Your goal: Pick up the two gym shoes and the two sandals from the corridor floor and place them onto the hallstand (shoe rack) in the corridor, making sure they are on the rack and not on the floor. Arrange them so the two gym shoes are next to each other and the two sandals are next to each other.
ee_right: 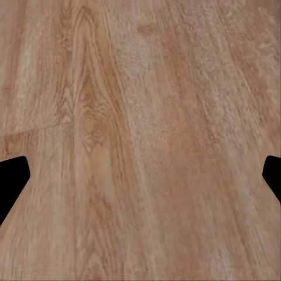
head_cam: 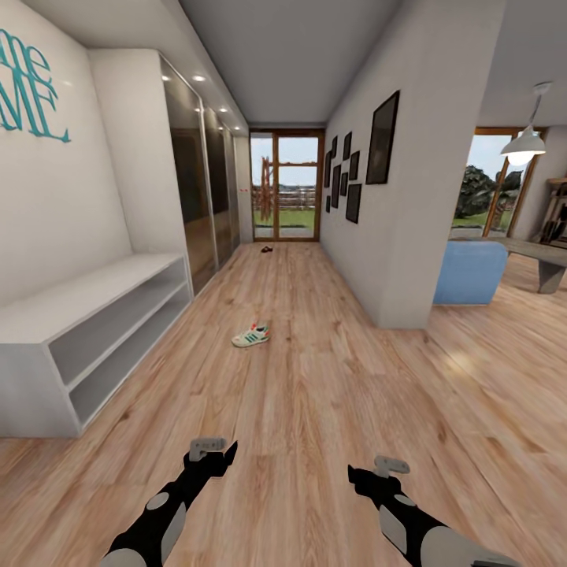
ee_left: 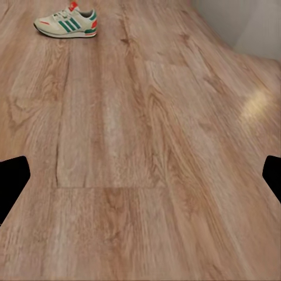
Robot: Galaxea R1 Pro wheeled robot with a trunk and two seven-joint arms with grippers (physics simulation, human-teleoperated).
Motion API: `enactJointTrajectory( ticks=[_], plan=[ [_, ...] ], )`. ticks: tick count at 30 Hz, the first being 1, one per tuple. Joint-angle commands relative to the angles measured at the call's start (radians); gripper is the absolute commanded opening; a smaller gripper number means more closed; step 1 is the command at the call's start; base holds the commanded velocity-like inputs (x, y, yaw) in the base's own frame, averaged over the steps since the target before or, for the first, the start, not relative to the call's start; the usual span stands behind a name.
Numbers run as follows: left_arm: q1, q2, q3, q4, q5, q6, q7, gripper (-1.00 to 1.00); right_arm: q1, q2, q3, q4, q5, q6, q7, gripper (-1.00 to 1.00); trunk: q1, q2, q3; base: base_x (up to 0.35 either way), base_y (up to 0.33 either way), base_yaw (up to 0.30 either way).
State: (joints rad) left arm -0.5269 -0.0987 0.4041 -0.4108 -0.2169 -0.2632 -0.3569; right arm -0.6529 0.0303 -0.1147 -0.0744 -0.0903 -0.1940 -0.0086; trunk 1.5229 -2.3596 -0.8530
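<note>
- The left gripper [head_cam: 213,450] hangs low over the corridor floor [head_cam: 315,409], its fingers spread apart with nothing between them; in the left wrist view the two dark fingertips [ee_left: 13,178] sit at opposite edges with only bare planks in the gap.
- The right gripper [head_cam: 376,470] is likewise released and empty, hovering above the wood; its wrist view shows the same wide-set fingertips [ee_right: 13,178] over bare grain.
- One gym shoe [head_cam: 250,336] lies on the floor ahead of the two grippers, well apart from both, white with green stripes and an orange-red heel; the left wrist view shows it too [ee_left: 65,23], sitting upright on its sole.
- One small dark item [head_cam: 267,250] rests on the floor far down the corridor near the glass door [head_cam: 285,186]; it is too small to tell whether it is a sandal or how many pieces it is.
- The hallstand [head_cam: 87,331] stands against the left wall, pale grey, with two open shelves, both unoccupied in the visible part.
- Nine dark picture frames [head_cam: 383,138] hang on the right-hand wall.
</note>
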Motion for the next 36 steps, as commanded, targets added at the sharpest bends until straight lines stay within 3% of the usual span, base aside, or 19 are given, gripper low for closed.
enactJointTrajectory(
  ticks=[1, 36],
  plan=[
    [-0.001, -0.001, 0.009, 0.0, -0.01, -0.004, -0.005, 1.0, -0.001, 0.0, -0.002, 0.001, -0.009, -0.004, 0.001, 1.0, 0.0, 0.0, -0.001, 0.342, -0.147, 0.0],
    [-0.001, -0.001, 0.01, 0.0, -0.01, -0.004, -0.005, 1.0, -0.001, 0.0, -0.002, 0.002, -0.003, -0.004, 0.002, 1.0, 0.0, 0.0, -0.001, 0.341, -0.142, 0.0]
  ],
)
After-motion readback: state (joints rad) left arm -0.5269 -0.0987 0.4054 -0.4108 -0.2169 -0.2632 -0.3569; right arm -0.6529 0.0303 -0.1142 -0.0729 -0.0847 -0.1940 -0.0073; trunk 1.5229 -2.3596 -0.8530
